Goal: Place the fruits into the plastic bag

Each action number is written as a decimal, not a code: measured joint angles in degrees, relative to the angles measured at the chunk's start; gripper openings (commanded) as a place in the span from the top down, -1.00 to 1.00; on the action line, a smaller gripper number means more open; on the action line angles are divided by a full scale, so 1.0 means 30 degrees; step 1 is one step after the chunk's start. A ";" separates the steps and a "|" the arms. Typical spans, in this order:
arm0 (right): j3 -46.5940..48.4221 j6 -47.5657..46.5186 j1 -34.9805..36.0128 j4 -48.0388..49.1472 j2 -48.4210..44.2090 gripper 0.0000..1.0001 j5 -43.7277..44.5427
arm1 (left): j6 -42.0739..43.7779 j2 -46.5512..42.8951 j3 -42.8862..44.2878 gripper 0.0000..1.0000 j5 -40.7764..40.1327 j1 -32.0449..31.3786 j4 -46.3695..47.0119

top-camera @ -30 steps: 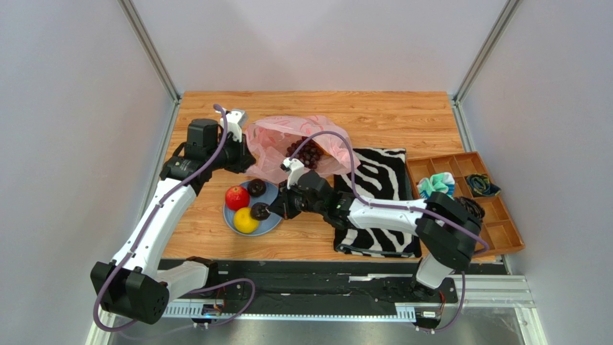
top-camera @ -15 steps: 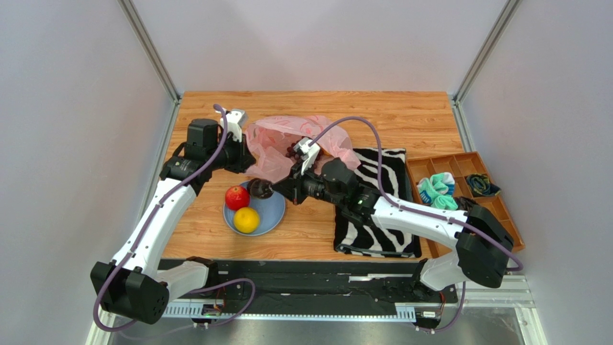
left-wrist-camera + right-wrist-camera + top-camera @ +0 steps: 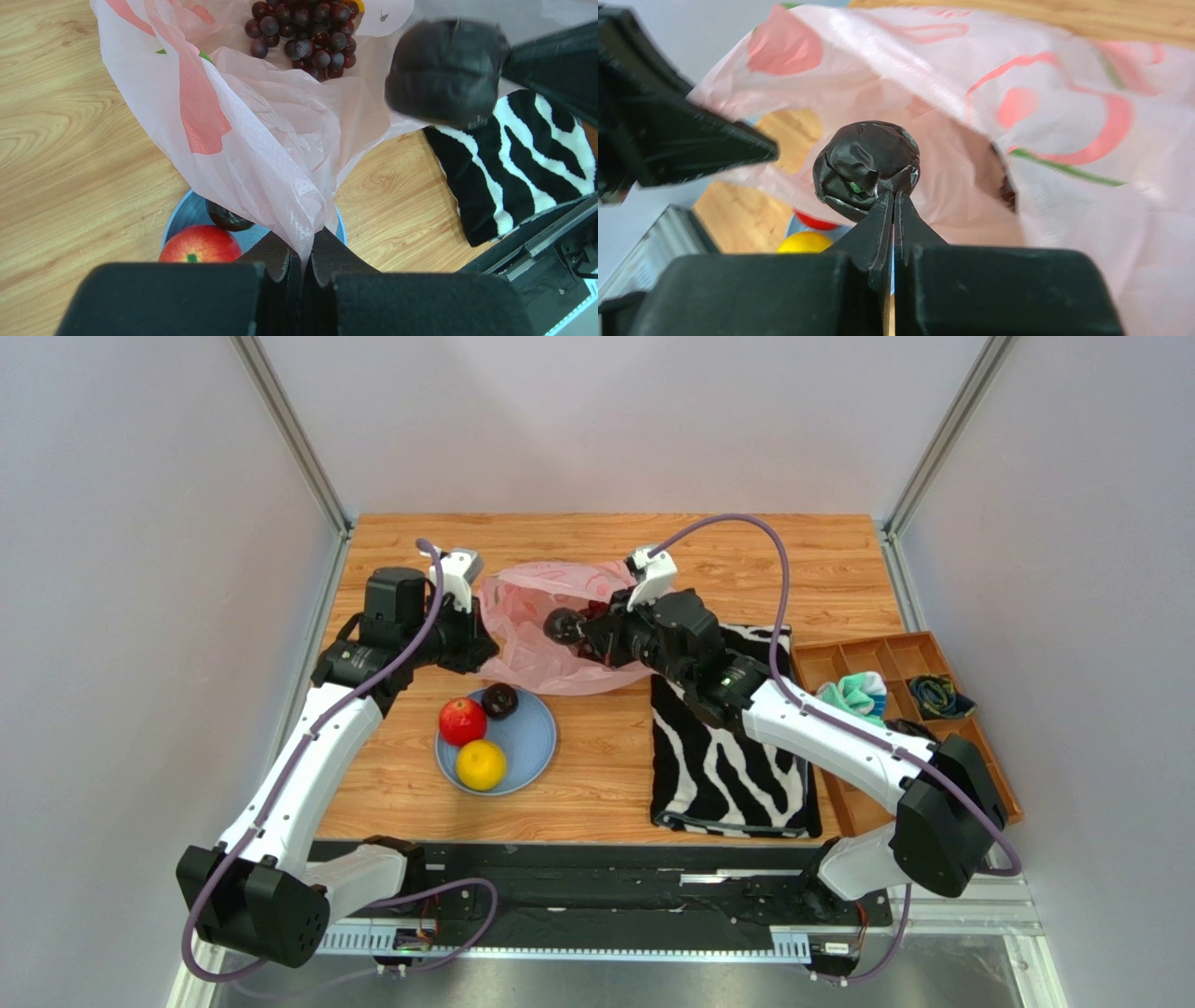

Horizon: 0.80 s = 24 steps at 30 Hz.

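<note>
The pink plastic bag [image 3: 561, 623] lies at the back middle of the table. My left gripper [image 3: 307, 255] is shut on its near edge and holds the mouth up. A purple grape bunch [image 3: 302, 31] lies inside. My right gripper [image 3: 892, 197] is shut on the edge of a small dark round fruit [image 3: 868, 166], which hangs at the bag's mouth [image 3: 561, 626]. On the blue plate [image 3: 533, 745] sit a red apple [image 3: 462, 721], a yellow citrus [image 3: 481, 765] and another dark fruit [image 3: 500, 702].
A zebra-striped cloth [image 3: 730, 749] lies right of the plate, under the right arm. A wooden compartment tray [image 3: 968, 756] with cloth items stands at the right edge. Grey walls close in the table on three sides.
My right gripper has carried the dark fruit from the plate up and back to the bag's mouth. The left gripper has kept its hold on the bag without moving.
</note>
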 measured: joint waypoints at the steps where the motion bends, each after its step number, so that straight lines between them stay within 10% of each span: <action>1: 0.0474 -0.0211 0.0000 -0.0488 0.0146 1.00 0.0619 | 0.0000 0.0007 0.0000 1.00 0.0000 0.0000 -0.0007; 24: 0.7315 -0.2688 0.0933 -0.7315 0.7861 1.00 0.6470 | 0.0007 0.0000 0.0000 1.00 -0.0007 0.0000 -0.0007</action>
